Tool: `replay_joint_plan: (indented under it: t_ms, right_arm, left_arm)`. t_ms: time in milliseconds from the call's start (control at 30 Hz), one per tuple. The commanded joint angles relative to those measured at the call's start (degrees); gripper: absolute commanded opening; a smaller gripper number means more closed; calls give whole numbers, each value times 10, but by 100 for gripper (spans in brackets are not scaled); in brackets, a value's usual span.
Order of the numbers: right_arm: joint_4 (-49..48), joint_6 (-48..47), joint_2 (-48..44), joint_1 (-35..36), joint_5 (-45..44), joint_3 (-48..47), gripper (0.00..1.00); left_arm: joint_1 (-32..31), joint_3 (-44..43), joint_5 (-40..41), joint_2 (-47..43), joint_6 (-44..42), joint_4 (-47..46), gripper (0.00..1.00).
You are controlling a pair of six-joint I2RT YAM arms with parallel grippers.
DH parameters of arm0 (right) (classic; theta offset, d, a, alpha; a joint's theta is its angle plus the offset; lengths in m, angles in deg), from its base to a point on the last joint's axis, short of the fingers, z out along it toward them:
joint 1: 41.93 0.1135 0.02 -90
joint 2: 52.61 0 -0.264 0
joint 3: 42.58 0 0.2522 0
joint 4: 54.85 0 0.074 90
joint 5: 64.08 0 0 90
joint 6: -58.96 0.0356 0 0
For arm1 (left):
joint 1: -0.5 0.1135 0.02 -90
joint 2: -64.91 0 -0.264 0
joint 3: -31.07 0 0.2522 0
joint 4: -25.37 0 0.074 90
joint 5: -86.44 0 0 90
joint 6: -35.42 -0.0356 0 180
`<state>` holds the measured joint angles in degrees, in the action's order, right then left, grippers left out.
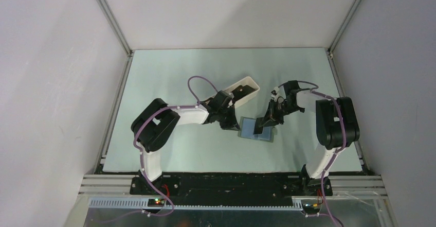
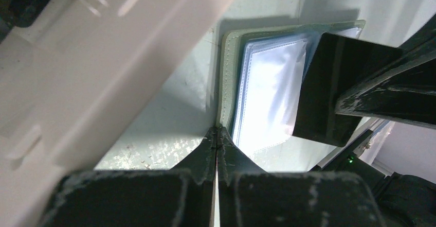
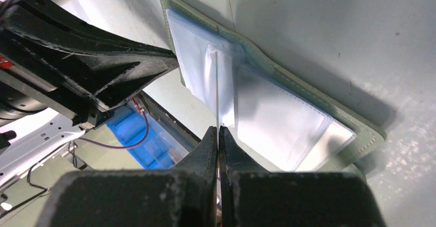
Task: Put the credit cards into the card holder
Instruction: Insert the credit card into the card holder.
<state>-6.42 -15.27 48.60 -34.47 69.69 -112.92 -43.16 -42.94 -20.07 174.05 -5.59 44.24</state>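
Mid-table, just beyond the arm bases, the holder (image 1: 250, 129) lies open with its clear sleeves facing up. The left gripper (image 2: 217, 134) is closed on the holder's edge. The right gripper (image 3: 218, 134) pinches a black card (image 2: 334, 93) on edge over the sleeves; whether the card has entered a pocket is unclear. Farther back lies a white tray (image 1: 253, 95) with something dark inside.

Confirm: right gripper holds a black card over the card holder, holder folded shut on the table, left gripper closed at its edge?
Not folded shut: the card holder lies open, inside facing up, plain in the left wrist view. The rest stands: the right gripper holds a black card over it, and the left gripper is closed at its edge.
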Motion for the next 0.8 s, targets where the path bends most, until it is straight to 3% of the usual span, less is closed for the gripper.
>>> replay_joint_plan:
  t_ms: [0,533,767]
  right_arm:
    - [10,-11,33,10,30,3,0]
    - [-37,-22,101,6,127,33,0]
    - [-32,-37,114,7,117,33,0]
  left_arm:
    - [-7,6,30,43,-23,58,0]
    - [-8,3,28,46,-26,60,0]
    - [-9,0,25,48,-28,61,0]
